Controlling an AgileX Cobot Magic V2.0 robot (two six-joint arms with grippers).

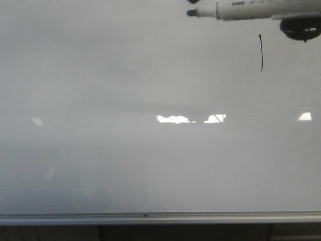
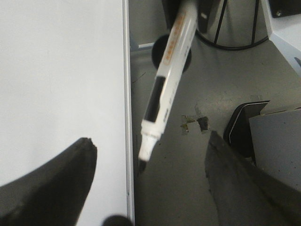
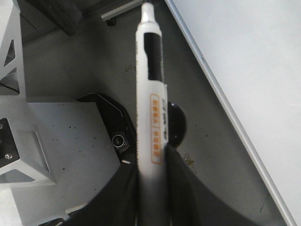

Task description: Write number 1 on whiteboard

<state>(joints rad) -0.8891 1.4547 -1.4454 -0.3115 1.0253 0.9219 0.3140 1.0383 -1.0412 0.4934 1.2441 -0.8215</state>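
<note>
— So, what have you got in your right pincer [image 3: 153,188]?

— My right fingers are clamped on the marker [image 3: 151,94], a white pen with an orange label and a black band. My wrist camera shows its barrel rising out from between the two dark pads.

— And where does the pen sit in the front view?

— Near the upper right corner of the whiteboard [image 1: 100,150], lying roughly level, black tip pointing left. The marker [image 1: 251,9] is off the stroke, above it and to the left.

— The number 1?

— It is there: the number 1 [image 1: 261,52], a thin black, slightly curved upright line on the board's upper right part, just below the pen.

— Your left pincer [image 2: 150,188]?

— Spread wide, holding nothing. Its two dark fingers stand well apart, one over the whiteboard, the other over the grey floor [image 2: 188,188], with the board's metal rail [image 2: 126,94] between them. The pen shows between them too.
</note>
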